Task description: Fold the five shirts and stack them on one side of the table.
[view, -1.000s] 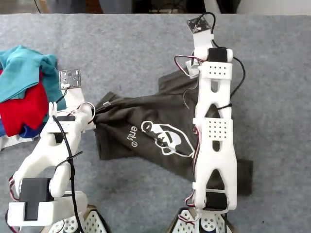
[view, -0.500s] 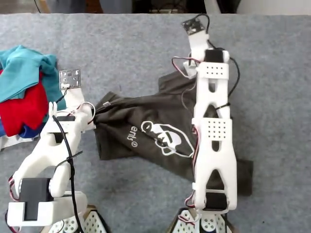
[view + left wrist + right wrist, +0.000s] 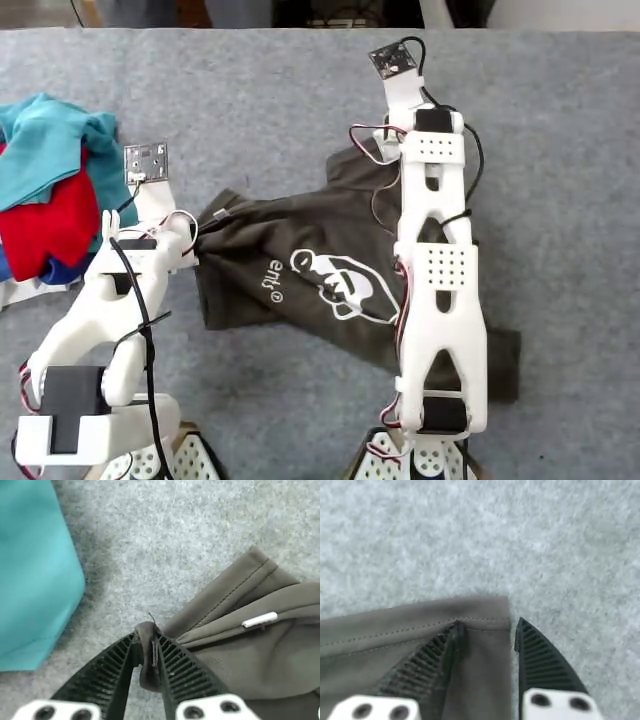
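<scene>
A dark brown shirt (image 3: 300,275) with a white print lies crumpled in the middle of the grey table. My left gripper (image 3: 148,652) is shut on a pinched fold at the shirt's (image 3: 260,645) left edge, seen in the high view at the gripper (image 3: 193,243). My right arm (image 3: 437,260) stretches over the shirt's right side to its far sleeve. There my right gripper (image 3: 487,630) stands open at a hemmed corner of the shirt (image 3: 395,630); one finger (image 3: 437,650) rests on the cloth, the other finger (image 3: 540,660) on the bare table beside it.
A pile of shirts, teal (image 3: 55,140) over red (image 3: 45,225) with some blue beneath, lies at the table's left edge. The teal cloth (image 3: 35,575) is close to my left gripper. Grey felt (image 3: 560,150) lies bare at the far side and right.
My right arm has come down a little toward the table and slightly left, toward the sleeve's corner. The left arm and the shirt's left edge have stayed put.
</scene>
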`<state>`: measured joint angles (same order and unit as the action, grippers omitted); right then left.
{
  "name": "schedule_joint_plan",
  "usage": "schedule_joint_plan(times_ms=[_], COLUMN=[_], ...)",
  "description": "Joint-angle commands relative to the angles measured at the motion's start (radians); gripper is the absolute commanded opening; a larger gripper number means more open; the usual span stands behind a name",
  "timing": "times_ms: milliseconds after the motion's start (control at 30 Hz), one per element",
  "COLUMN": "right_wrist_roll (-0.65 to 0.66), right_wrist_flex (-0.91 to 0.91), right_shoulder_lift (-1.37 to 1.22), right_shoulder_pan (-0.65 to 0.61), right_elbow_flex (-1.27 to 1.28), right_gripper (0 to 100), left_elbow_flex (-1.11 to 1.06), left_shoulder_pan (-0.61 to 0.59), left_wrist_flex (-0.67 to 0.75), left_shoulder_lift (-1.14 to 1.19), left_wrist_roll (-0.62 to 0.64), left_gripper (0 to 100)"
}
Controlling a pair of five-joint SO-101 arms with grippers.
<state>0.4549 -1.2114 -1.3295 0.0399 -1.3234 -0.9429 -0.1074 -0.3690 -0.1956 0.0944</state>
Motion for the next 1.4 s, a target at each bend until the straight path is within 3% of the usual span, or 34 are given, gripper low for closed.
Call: schedule_joint_plan(times_ms=[0,100,233,500,667,833,1067,1367], right_wrist_roll=[0.012,0.012,0.017,0.071,-0.012,-0.138,-0.287,-0.413], right_wrist_flex=[0.020,0.020,0.028,0.031,-0.008,-0.169,-0.361,-0.368], right_shoulder_lift=[0.039,0.038,0.036,0.015,0.053,0.114,0.403,0.961], right_shoulder_pan=[-0.011,-0.011,-0.011,-0.011,0.006,0.029,0.083,0.107], right_elbow_flex=[0.008,0.013,0.013,0.015,-0.082,-0.294,-0.341,-0.348], right_gripper=[20.4,18.4,5.6,1.1,1.2,1.2,1.2,1.2], left_elbow_flex=[0.035,0.035,0.035,0.033,0.041,0.114,0.509,0.897], left_shoulder_pan=[0.005,0.004,0.004,0.004,0.005,-0.004,0.024,0.030], left_wrist_flex=[0.009,0.009,0.009,0.009,0.009,-0.003,-0.362,-0.499], left_shoulder_lift=[-0.003,-0.003,-0.003,-0.003,-0.003,-0.021,-0.199,-0.402], left_wrist_roll=[0.005,0.005,0.005,0.005,0.000,-0.003,-0.003,0.000], left_gripper=[3,3,3,3,3,3,3,3])
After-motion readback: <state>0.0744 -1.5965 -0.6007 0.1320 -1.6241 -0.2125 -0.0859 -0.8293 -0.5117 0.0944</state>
